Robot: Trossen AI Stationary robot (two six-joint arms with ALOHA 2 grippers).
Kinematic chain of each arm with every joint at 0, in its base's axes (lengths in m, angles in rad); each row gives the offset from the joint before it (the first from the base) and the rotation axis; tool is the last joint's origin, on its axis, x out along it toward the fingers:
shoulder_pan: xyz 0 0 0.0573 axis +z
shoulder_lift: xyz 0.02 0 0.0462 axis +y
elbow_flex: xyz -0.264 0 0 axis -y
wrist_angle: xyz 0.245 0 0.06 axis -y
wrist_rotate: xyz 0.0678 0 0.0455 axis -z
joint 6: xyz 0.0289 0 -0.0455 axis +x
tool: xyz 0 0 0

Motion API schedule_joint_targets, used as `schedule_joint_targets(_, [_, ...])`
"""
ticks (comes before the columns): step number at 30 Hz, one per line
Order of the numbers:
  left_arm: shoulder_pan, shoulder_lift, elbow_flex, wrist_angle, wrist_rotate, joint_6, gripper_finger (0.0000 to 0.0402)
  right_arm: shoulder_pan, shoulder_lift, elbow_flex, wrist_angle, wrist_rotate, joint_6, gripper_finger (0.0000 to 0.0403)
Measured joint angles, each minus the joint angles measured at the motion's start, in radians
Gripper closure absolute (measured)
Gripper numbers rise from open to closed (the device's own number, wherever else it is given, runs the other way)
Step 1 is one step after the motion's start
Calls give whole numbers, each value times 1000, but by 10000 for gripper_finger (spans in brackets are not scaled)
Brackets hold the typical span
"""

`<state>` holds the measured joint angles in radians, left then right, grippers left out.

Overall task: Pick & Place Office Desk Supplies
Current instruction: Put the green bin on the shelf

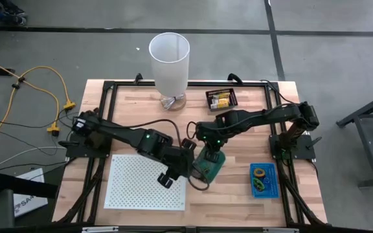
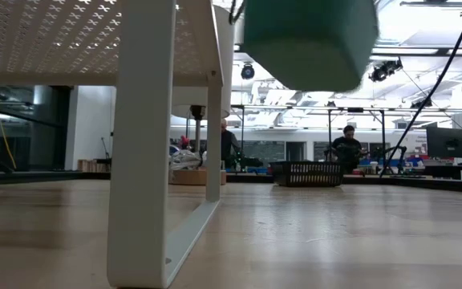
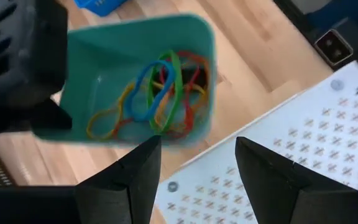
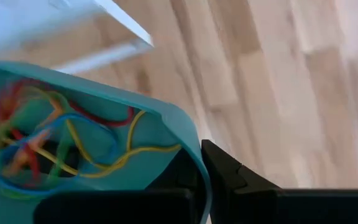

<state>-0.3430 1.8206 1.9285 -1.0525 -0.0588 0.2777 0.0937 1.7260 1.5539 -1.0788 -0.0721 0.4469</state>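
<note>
The right tool (image 4: 207, 177) is pinching the rim of a small teal bin (image 1: 210, 162), its fingers pressed together on the thin wall, and the bin hangs off the tabletop (image 1: 238, 129) near the middle of it, just past the white perforated board (image 1: 146, 182) toward three o'clock. From table height the teal bin (image 2: 310, 40) shows clear of the wood, with open air under it. Inside lies a tangle of rubber bands (image 3: 157, 93): blue, green, yellow and red loops heaped against one wall.

The left tool (image 3: 194, 171) hovers with its fingers half open and nothing between them, over the board's edge nearest the bin, just beside the bin at about nine o'clock from it.

A blue tray (image 1: 264, 179) sits toward four o'clock on the tabletop, well apart from the bin, holding a yellow-and-black loop and green ones. A black mesh basket (image 1: 221, 99) with yellow packets stands at about one o'clock, near the far edge. The tall white cylinder (image 1: 169, 63) stands at twelve o'clock on the far edge.

Beyond the tabletop, two people (image 2: 347, 144) are in the room behind.
</note>
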Motion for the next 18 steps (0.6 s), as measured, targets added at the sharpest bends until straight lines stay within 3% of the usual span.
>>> schedule_joint_targets(18, [34, -2, 0, 9, 18, 59, 205, -44, 0, -1, -14, 31, -29, 399])
